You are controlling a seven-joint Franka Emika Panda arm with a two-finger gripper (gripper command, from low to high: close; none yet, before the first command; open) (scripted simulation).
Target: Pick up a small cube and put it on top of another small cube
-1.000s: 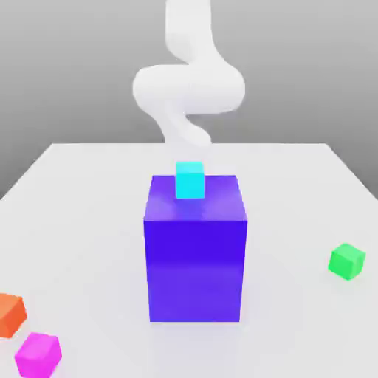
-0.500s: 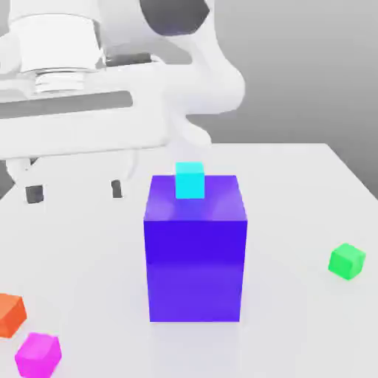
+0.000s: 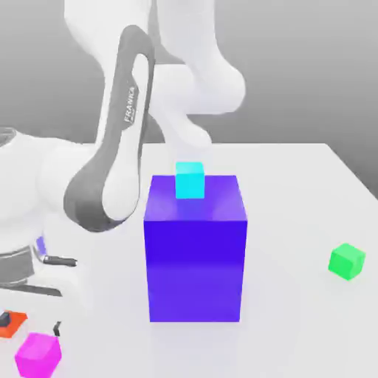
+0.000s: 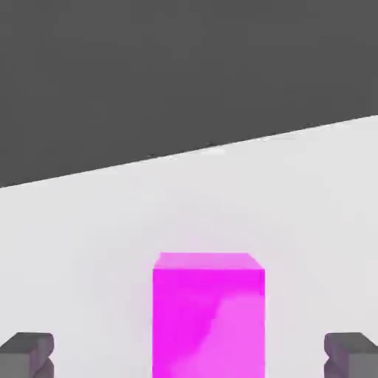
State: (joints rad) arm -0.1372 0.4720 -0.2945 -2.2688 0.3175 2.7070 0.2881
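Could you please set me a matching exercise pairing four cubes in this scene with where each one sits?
Things:
1. cyan cube
2. green cube
3. pink cube
4. orange cube

Places:
A. alone on the table at the exterior view's right
B. partly hidden behind the arm
C. on top of the blue block
D. between the open pincer tips

Pairs: 1-C, 2-A, 3-D, 4-B

One table (image 3: 295, 192). Four small cubes: one magenta cube (image 3: 38, 354), one orange cube (image 3: 10, 325) partly hidden by the arm, one green cube (image 3: 346, 260), one cyan cube (image 3: 190, 180). One big blue-violet block (image 3: 195, 251). One white arm (image 3: 122, 148).
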